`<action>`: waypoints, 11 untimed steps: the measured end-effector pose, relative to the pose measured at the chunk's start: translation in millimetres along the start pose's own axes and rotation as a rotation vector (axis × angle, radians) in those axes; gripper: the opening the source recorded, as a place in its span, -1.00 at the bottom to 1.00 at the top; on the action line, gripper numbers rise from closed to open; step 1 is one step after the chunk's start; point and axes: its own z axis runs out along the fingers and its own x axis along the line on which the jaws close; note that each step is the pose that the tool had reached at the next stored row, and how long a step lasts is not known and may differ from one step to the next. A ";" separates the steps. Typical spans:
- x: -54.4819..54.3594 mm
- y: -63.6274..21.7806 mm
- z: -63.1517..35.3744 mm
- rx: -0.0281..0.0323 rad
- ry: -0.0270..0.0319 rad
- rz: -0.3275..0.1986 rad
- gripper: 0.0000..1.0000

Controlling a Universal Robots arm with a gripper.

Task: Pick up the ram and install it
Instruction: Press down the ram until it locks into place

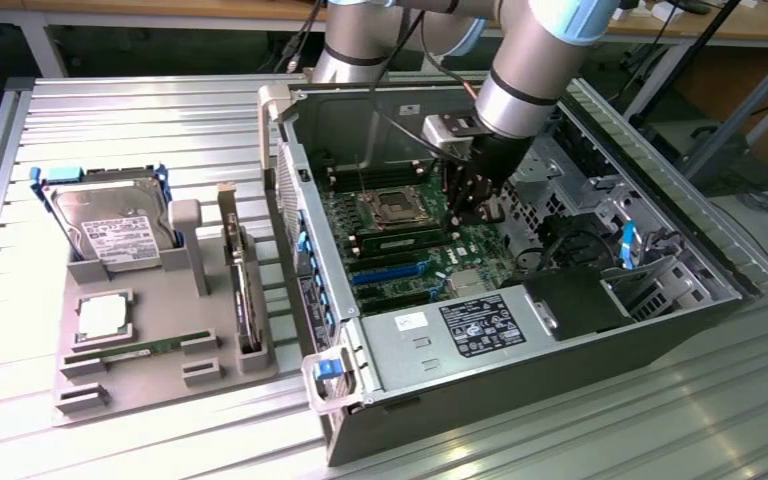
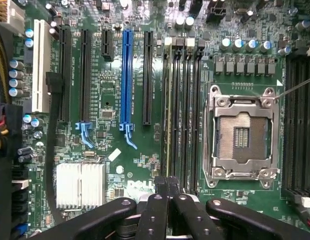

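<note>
Seemingly seating the ram [image 1: 400, 238] at frame centre, just below the processor socket [image 1: 391, 207], with the gripper [image 1: 471, 218] closed. Probably calls for straight, even downward pressure.

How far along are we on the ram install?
Done: one ram stick stands in a motherboard slot beside the empty CPU socket. In hand: the gripper, fingers together, sits right at that stick's end. Left: I can't tell whether the stick is fully seated or gripped. A second stick lies on the tray.
</note>
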 end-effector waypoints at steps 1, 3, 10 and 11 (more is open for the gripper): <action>0.0 0.0 0.0 0.0000 0.0002 0.000 -0.79; 0.3 -0.4 5.4 -0.0001 0.0017 0.000 -0.79; -1.5 52.9 -3.2 -0.0004 0.0059 0.000 -0.79; -1.6 57.2 -2.9 -0.0006 0.0072 0.000 -0.79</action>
